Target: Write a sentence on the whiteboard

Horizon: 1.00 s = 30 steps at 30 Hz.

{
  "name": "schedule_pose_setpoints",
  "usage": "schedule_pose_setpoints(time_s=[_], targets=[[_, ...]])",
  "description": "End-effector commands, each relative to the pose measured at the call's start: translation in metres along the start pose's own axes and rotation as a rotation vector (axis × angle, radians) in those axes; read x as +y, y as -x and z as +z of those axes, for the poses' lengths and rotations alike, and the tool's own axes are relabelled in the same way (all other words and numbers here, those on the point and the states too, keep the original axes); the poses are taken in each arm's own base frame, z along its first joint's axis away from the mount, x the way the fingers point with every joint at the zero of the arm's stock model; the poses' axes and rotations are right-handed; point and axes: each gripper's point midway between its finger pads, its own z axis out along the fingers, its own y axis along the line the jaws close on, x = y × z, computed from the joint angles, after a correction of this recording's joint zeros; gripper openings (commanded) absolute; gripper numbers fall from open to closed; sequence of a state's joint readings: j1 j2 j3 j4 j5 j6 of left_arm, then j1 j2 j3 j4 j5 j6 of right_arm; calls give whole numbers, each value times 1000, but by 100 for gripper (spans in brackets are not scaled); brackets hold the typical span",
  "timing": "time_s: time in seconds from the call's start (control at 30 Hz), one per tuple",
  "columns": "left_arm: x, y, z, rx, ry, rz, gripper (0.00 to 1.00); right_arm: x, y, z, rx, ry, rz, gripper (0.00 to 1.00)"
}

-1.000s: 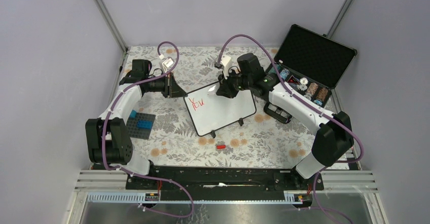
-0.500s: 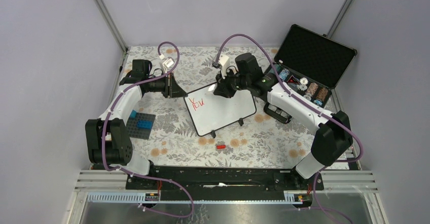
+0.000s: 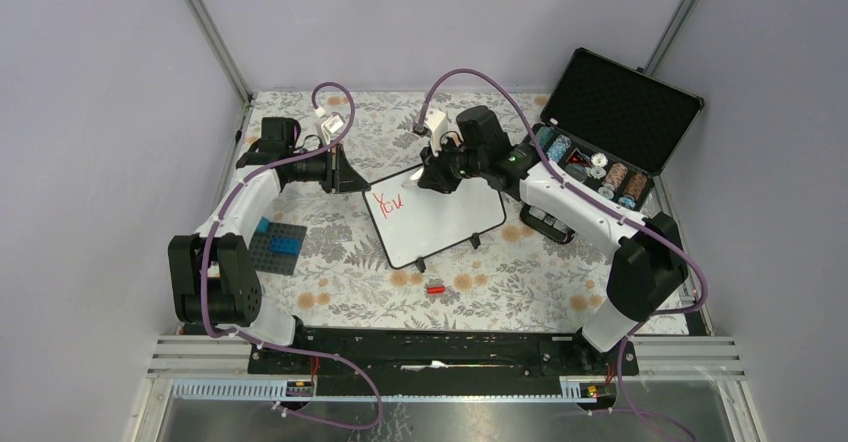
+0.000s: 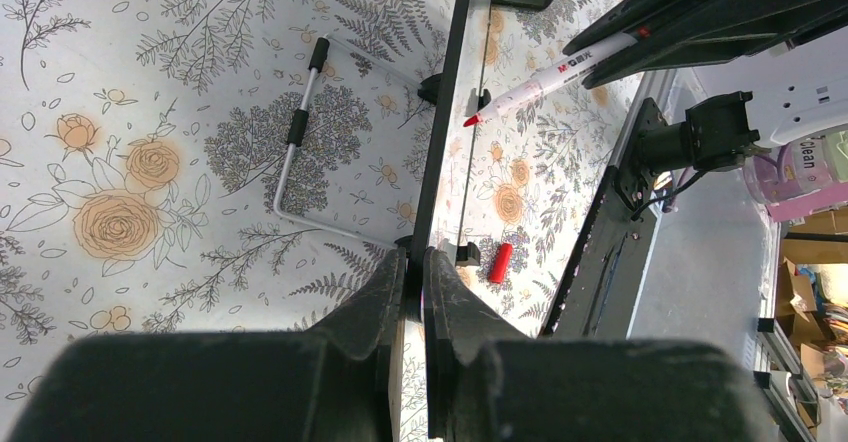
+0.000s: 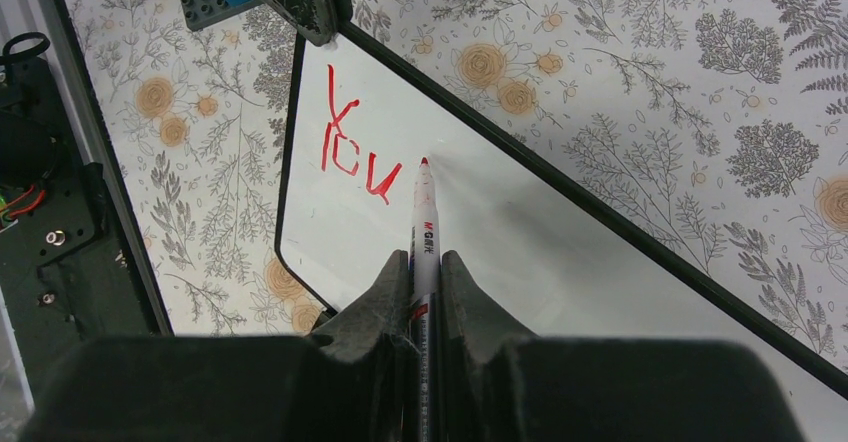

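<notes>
Right wrist: the right pincer [image 5: 420, 262] is gripping the marker [image 5: 424, 212], its tip sitting just beside the unfinished sentence [image 5: 350, 152] on the whiteboard [image 5: 520, 232] (left pincer [image 4: 413, 262] is clamping its edge above the surface [image 5: 700, 62]); the next stroke is calling for light, even pressure.

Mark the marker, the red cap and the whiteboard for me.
marker [image 5: 424, 224]: right wrist view, on its white barrel.
red cap [image 3: 435, 288]: top external view, middle of the cap.
whiteboard [image 3: 445, 224]: top external view, bare white middle of the board.
</notes>
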<state>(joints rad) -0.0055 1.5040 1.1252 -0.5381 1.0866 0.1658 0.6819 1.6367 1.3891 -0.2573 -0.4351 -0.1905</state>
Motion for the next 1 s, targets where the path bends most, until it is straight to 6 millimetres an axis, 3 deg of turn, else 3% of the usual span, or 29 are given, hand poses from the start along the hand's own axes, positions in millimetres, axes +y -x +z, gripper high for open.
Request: schedule_pose_setpoints(time_s=[0.0, 0.27, 0.53, 0.97], targets=[[-6, 1, 1, 2, 7, 50, 0, -4, 24, 0, -53, -26, -50, 0], [-5, 1, 1, 3, 12, 53, 0, -7, 15, 7, -28, -32, -48, 0], [-5, 0, 1, 10, 15, 55, 0, 6, 0, 5, 1, -7, -63, 0], [-6, 1, 1, 10, 14, 56, 0, 15, 12, -20, -47, -13, -81, 0]])
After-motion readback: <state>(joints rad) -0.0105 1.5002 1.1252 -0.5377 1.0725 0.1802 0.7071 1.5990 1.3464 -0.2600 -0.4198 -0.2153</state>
